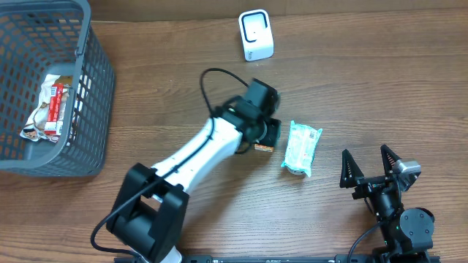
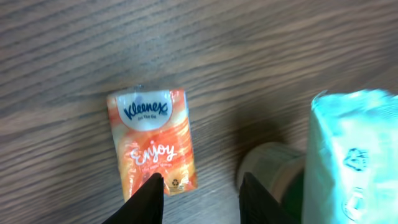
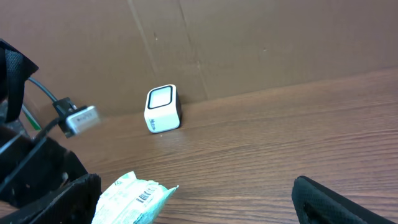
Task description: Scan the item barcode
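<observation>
An orange Kleenex tissue pack lies flat on the wooden table, face up. My left gripper hovers just over its lower right corner with its jaws apart and nothing between them; from overhead the left gripper covers most of the orange pack. A pale green wipes pack lies just to the right, and its barcode faces the right wrist view on the green pack. The white scanner stands at the back of the table, also seen as the scanner. My right gripper rests open near the front right.
A grey plastic basket with a few wrapped items inside stands at the far left. A cardboard wall rises behind the scanner. The left arm's black cable loops above the table.
</observation>
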Controlling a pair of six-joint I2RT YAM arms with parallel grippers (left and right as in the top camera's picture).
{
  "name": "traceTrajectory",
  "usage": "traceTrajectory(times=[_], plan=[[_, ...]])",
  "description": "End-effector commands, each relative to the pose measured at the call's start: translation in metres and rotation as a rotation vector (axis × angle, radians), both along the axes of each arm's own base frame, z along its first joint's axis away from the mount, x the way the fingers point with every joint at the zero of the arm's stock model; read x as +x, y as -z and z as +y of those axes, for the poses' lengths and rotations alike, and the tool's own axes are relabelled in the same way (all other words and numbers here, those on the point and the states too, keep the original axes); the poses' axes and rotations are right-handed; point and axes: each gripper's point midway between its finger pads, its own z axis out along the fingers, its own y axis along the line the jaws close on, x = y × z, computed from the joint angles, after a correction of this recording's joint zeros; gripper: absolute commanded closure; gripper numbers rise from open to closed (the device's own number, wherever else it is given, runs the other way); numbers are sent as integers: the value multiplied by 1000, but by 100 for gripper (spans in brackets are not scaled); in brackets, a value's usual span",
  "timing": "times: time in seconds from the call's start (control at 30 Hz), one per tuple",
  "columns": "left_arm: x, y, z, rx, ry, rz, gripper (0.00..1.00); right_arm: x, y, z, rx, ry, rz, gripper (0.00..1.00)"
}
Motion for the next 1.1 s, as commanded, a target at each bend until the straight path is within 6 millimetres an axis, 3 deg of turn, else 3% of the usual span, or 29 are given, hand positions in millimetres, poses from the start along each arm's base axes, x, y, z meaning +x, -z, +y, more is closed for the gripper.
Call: traceTrajectory(times=[0.0,0.33,1.07], plan=[[17,4,16,159,-77,-116,69,1,4,-2,0,11,6,0],[24,29,3,163,-62,-120,74,1,4,-2,0,11,6,0],[13,35,-3,131,-34,-71,73,1,4,-2,0,11,6,0]])
